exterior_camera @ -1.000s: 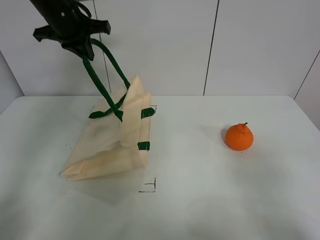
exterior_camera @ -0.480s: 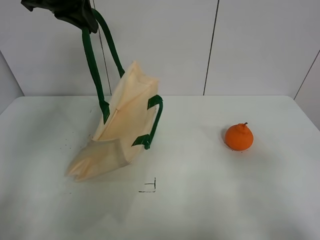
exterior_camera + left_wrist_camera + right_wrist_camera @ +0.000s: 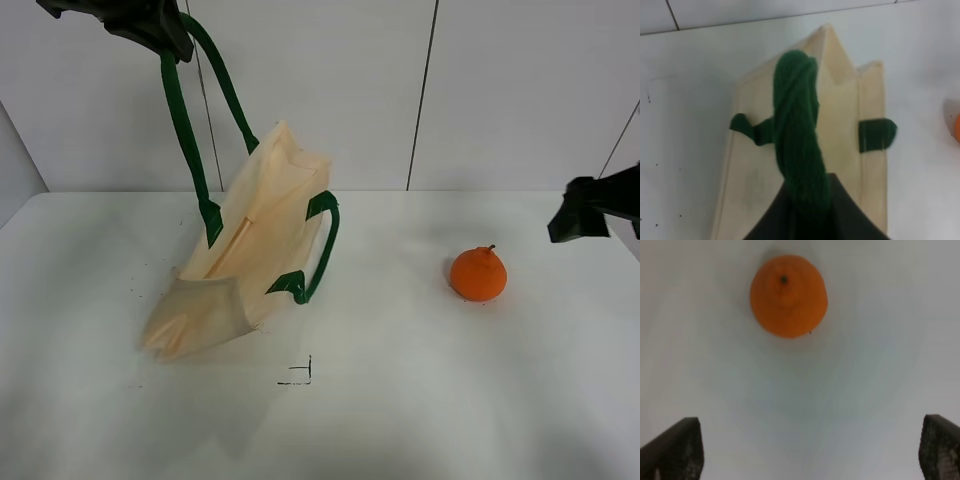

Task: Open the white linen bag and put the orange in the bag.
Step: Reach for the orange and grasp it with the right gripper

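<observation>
Right hand [image 3: 806,447] spread wide, dark fingertips [image 3: 675,450] just visible at two frame corners, hovering over white desk [image 3: 880,365], orange [image 3: 788,295] sitting stem-up on the desk well ahead of them, untouched.

Left end effector [image 3: 168,38] black, right end effector [image 3: 578,213] black (pads [image 3: 676,452] grid-textured)

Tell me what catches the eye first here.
The white linen bag hangs by one green strap handle from the left claw, upper left, its bottom clear of the table. To its right the bright orange sits alone, with the open right claw hovering beside it.
</observation>
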`<action>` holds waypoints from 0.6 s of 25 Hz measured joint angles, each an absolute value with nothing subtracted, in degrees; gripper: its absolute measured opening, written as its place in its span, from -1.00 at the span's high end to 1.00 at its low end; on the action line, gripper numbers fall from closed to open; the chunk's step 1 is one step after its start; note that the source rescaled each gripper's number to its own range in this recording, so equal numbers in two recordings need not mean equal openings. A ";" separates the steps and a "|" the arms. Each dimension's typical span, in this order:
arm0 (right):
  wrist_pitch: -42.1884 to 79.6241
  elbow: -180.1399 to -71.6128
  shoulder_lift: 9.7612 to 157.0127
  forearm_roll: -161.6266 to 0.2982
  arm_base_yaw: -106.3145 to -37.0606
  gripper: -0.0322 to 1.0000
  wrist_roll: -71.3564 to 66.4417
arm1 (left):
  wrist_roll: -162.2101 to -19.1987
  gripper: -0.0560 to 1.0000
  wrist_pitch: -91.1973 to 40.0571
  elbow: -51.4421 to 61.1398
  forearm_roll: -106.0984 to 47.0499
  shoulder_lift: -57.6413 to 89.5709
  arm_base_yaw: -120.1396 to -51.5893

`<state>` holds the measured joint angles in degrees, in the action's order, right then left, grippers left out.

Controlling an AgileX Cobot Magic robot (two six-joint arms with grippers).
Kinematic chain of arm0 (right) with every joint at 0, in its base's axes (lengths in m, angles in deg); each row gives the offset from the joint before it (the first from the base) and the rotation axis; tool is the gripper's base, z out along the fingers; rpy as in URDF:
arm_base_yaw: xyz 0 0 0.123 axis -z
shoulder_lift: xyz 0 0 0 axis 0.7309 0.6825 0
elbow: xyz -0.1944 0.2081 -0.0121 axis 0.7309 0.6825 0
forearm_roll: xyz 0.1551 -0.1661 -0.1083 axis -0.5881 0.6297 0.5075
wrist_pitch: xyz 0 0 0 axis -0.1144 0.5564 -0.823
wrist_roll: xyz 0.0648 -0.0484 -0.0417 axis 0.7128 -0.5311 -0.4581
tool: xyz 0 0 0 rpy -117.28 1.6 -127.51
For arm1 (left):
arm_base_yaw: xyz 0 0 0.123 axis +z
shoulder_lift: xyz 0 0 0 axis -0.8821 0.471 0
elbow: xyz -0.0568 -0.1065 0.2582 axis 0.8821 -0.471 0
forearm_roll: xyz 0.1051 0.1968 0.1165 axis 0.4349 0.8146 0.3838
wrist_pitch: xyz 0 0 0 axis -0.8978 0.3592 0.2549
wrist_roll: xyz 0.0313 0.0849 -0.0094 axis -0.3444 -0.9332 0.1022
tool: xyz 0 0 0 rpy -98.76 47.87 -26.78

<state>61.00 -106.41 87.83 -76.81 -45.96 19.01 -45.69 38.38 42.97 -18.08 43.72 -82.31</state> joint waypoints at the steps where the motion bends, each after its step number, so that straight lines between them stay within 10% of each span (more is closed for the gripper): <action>1: 61.00 -109.28 92.25 -77.04 -45.96 -0.97 18.95 | -45.69 0.89 38.38 42.97 -18.08 43.72 -82.31; 15: 58.84 -125.43 123.76 -75.20 -51.16 -0.97 19.63 | -46.36 0.89 38.38 42.97 -18.08 43.72 -82.31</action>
